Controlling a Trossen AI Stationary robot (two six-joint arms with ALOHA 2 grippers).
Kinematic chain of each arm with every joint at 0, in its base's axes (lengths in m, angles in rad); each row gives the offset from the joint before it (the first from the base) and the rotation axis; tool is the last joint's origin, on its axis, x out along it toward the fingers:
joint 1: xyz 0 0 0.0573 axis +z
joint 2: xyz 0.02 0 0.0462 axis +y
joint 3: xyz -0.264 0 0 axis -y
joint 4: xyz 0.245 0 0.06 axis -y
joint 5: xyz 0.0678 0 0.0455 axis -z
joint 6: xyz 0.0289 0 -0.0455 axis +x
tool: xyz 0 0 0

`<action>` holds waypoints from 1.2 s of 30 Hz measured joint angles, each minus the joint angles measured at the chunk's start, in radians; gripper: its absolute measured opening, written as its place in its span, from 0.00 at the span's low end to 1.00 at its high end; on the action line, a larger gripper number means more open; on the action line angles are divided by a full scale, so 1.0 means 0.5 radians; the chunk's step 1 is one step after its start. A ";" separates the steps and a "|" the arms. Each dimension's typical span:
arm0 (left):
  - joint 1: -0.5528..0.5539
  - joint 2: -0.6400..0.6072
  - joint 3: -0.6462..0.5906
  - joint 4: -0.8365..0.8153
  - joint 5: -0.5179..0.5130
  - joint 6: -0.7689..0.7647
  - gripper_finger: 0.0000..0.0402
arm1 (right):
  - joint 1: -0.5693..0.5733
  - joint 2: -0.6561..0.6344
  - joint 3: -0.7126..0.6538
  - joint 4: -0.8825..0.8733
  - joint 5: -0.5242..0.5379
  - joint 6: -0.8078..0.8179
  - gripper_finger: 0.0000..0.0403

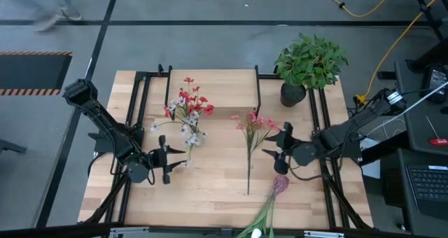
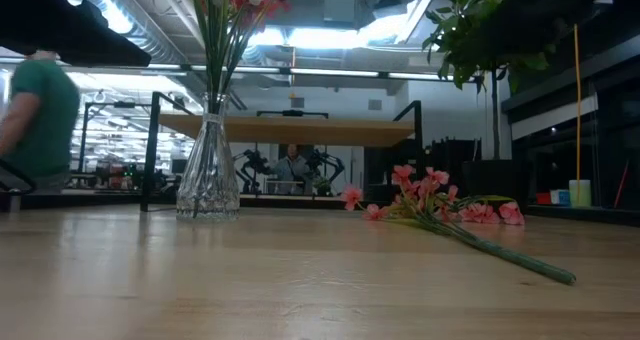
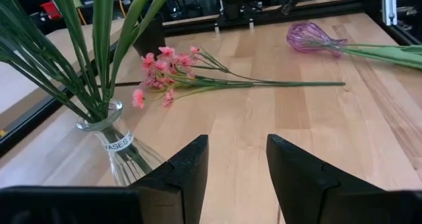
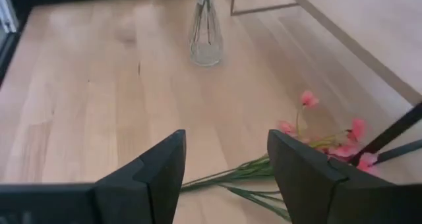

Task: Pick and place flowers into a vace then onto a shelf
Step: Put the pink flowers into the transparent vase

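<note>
**Pink spray waits loose on the worktop, both grippers empty**

Nearest the front edge of the worktop (image 1: 210,189) lies a purple-headed stem (image 1: 278,187), its green stalk running off the board. Just beyond it, the pink flowers (image 1: 253,126) lie flat, blooms toward the shelf (image 1: 210,91), thin stalk pointing to the front edge. The right gripper (image 1: 276,148) hovers just beside these blooms, fingers spread and holding nothing. The left gripper (image 1: 171,161) hangs near the glass vase (image 2: 208,170), fingers likewise spread and empty; the vase already carries red and white flowers (image 1: 187,108). Farther back stands the shelf, with a potted plant (image 1: 308,63) beside it.

The pink stem looks light, thin and springy, and its petals would likely crush, so mid-stalk below the blooms seems the safest hold.
</note>
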 joint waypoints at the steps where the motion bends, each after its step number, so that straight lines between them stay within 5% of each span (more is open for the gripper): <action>1: 0.000 0.000 0.000 0.000 -0.002 0.000 0.37 | -0.017 0.053 0.069 -0.059 -0.015 0.023 0.54; 8: 0.016 0.000 0.000 0.016 -0.014 0.150 0.37 | -0.125 0.446 0.686 -0.915 -0.113 0.689 0.54; 19: 0.188 0.000 0.000 0.014 -0.036 0.152 0.37 | -0.138 1.075 1.377 -1.548 -0.370 1.252 0.54; 36: 0.261 0.000 0.000 0.012 0.230 0.152 0.37 | -0.249 1.583 1.447 -1.556 -0.473 1.719 0.54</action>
